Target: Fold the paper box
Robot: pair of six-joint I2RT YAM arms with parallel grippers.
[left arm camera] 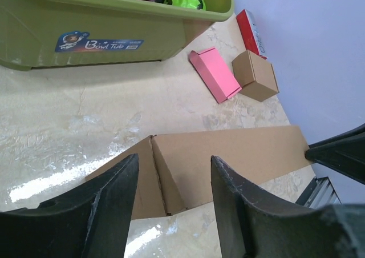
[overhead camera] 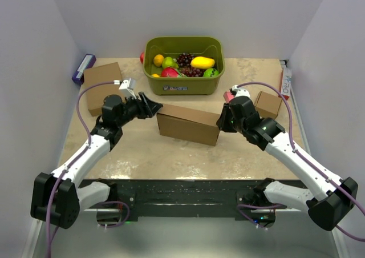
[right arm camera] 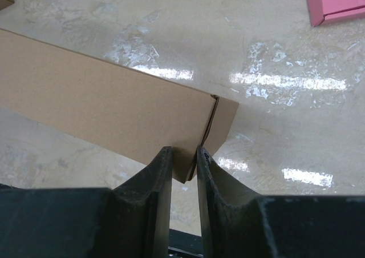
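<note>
Brown corrugated cardboard mailer box [overhead camera: 188,124] mid-table, near green plastic tub [overhead camera: 183,88] | L gripper [left arm camera: 174,162] open astride its L end | R gripper [right arm camera: 183,152] pinches R end | I reckon light, stiff, crushable; grip end walls

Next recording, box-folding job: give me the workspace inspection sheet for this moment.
Surface: beige marbled table, glossy, no spills seen.
Job's things: paper box mid-table, a long low shape.
Clutter: green fruit tub, flat cardboard, small cardboard cube, pink box, purple box, red-and-white box.
Grippers: left gripper jaws open at the box's left end; right gripper jaws pinching its right end.
Cables: purple cable along each arm, clear of the box.
Surroundings: pale walls on three sides.
</note>
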